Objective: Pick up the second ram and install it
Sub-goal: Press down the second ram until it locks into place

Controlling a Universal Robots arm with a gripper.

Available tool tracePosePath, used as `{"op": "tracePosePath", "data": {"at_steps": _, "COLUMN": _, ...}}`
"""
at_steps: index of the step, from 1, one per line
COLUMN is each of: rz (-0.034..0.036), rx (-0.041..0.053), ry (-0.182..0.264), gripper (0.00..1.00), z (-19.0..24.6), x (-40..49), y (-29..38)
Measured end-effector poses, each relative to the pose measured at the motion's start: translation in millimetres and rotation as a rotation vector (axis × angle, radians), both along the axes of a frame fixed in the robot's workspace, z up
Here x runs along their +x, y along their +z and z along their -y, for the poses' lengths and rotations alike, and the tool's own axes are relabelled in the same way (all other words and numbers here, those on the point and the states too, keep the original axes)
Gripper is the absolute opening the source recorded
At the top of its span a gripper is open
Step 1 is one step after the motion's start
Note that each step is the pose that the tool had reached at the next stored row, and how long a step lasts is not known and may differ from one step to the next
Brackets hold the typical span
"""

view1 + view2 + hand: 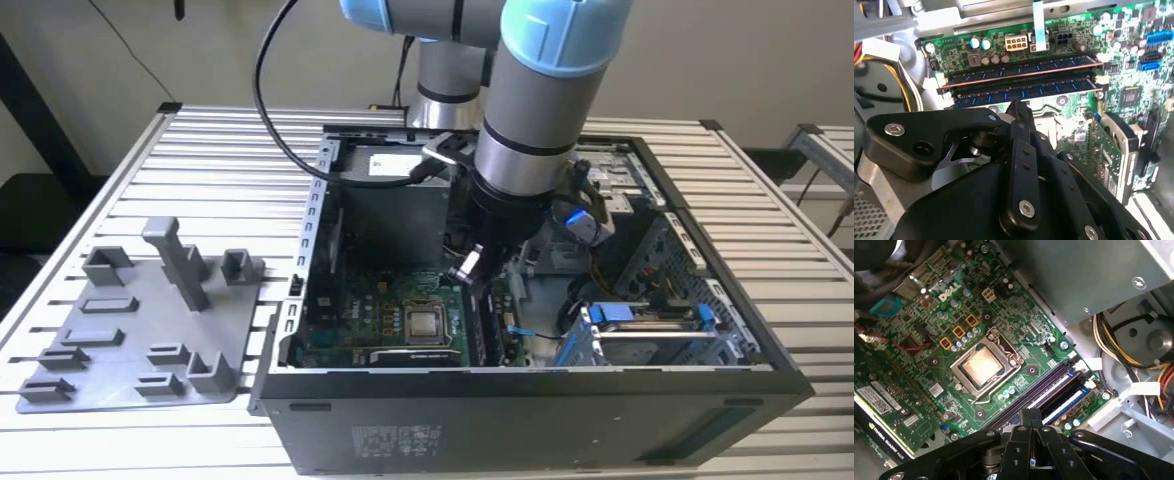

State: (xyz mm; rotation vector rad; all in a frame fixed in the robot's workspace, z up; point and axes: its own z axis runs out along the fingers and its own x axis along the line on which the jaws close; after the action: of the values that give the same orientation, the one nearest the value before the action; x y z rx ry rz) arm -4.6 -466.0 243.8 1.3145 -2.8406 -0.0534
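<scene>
On the exterior view's left lies a grey fixture plate (140,330); to its right stands the open computer case (534,400), the arm reaching down into it. In the second wrist view two memory sticks sit edge-up in the slots, long axes parallel; the second ram (1024,89) is the nearer one (beside the first ram (1019,70)). The gripper (1019,112) hovers just above, fingers pinched together, holding nothing. The first wrist view shows the processor socket (983,366).

Green motherboard (949,315), grey fixture plate (127,330), seemingly blue-black ram sticks (1019,75).
</scene>
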Motion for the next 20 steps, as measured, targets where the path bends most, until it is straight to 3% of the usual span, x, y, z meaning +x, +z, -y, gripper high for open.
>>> {"op": "tracePosePath", "data": {"at_steps": 20, "rz": 0.0046, "rx": -0.0003, "ry": 0.329, "gripper": 0.11, "z": 0.0, "x": -0.1, "y": 0.0}}
